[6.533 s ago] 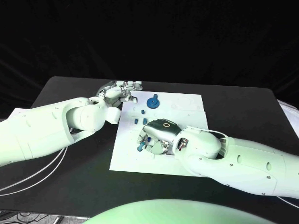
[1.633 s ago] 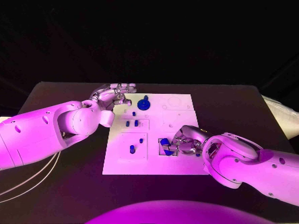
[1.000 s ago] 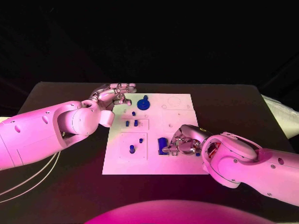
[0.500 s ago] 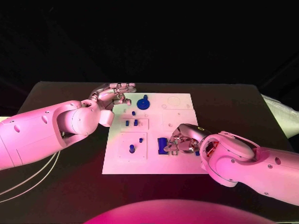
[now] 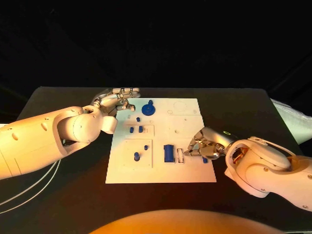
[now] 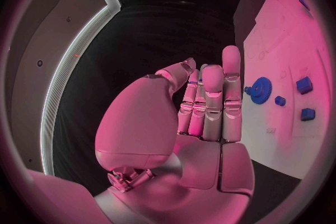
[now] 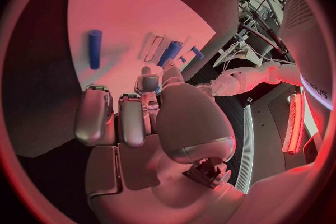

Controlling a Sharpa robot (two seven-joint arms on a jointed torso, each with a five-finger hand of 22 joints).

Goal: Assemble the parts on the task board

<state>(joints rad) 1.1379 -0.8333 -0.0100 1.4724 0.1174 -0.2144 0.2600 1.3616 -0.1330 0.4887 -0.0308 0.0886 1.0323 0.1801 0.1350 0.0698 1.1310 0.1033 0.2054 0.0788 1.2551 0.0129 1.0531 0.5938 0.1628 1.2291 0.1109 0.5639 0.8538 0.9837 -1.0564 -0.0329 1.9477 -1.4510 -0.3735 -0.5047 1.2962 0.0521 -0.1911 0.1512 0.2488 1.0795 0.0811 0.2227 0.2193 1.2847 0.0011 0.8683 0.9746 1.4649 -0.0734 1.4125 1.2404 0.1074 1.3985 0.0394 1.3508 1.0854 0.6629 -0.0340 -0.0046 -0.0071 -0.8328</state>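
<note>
The board [image 5: 191,171] lies mid-frame on the black counter [image 5: 254,105], a blue gear [image 5: 149,108] at its top and a long blue bar [image 5: 168,153] lower down. The right hand [image 5: 206,145], beside the bar, has fingers curled in, holding nothing. The left hand [image 5: 118,99], upper left at the board's corner, has straight fingers held together, empty.

White task board [image 5: 187,168] flat mid-table, small blue parts [image 5: 168,152] scattered on it.

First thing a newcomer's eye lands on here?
Probably the white task board mid-table, dotted with small blue parts. The long blue bar stands out near its middle, with the right hand just beside it. The blue gear sits at the far edge, next to the left hand.
</note>
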